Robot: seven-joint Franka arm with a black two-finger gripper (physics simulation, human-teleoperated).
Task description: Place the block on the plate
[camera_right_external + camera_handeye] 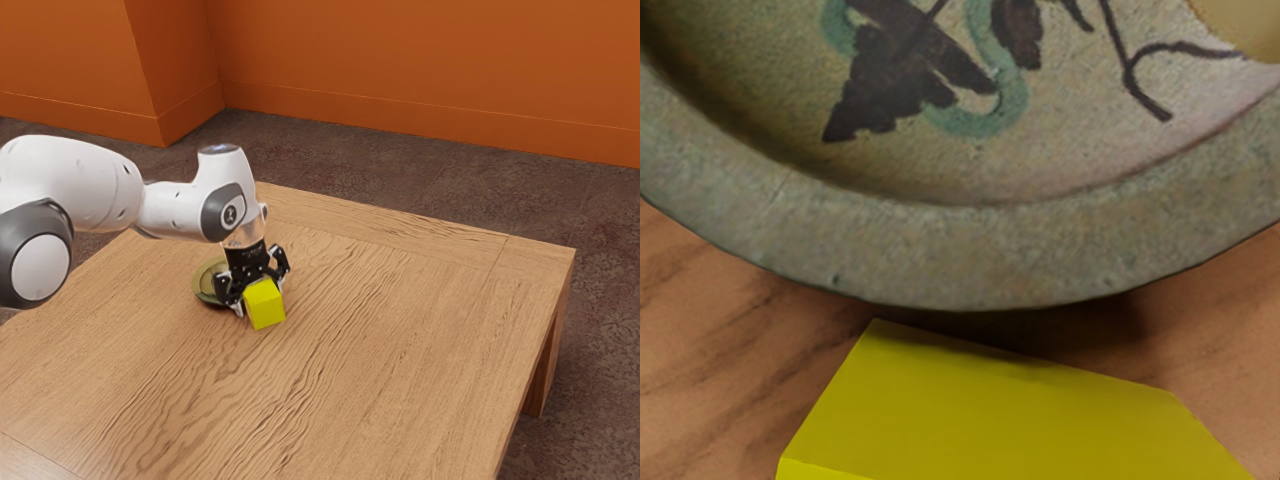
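Brown wood makes up the table (400,390), which spreads from the near side of the exterior view toward the far right. On it or just above it, I cannot tell which, is the yellow block (264,306), with the fingers of my gripper (260,298) clamped on it from two sides. Just beyond the block and to the exterior view's left lies the round, greenish plate (202,289); the wrist view shows the block beside its rim, outside the painted middle. Farther off come the dark floor (605,300) and the orange wall (420,60).
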